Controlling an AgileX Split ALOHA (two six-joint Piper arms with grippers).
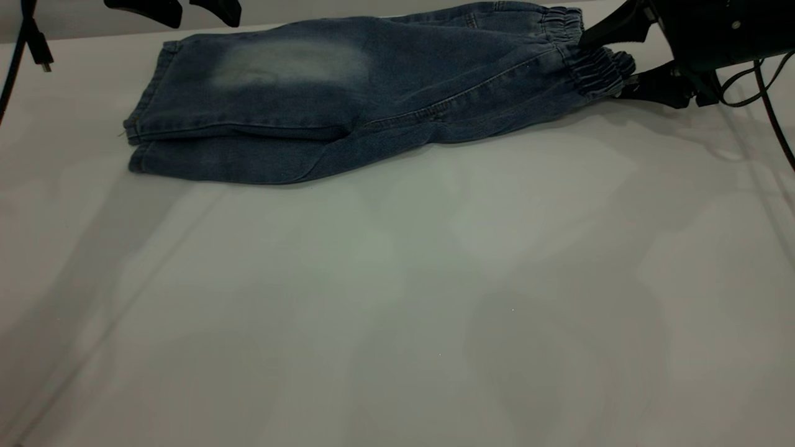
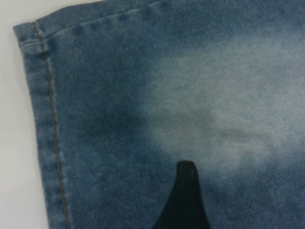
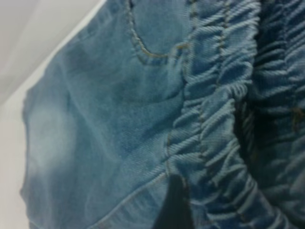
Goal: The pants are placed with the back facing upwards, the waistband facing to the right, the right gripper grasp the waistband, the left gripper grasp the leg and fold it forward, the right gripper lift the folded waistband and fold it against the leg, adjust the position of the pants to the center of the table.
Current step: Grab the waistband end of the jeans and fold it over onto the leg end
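The pants (image 1: 366,93) are laid folded lengthwise at the far side of the table (image 1: 397,310), their long axis running left to right, with the waistband (image 1: 590,59) at the right end and the hems at the left. The right gripper (image 1: 612,65) is set directly at that right end, one finger above the gathered elastic and one below it, so the doubled waistband is judged to lie between them, not yet clamped. The left gripper (image 1: 177,11) is held above the far left end, fingers parted, with nothing in them; in its wrist view the pale faded patch (image 2: 224,109) is seen beneath one fingertip (image 2: 186,191). The coming fold is therefore judged to run leftward along the long axis, the waistband being carried from the right toward the hems.
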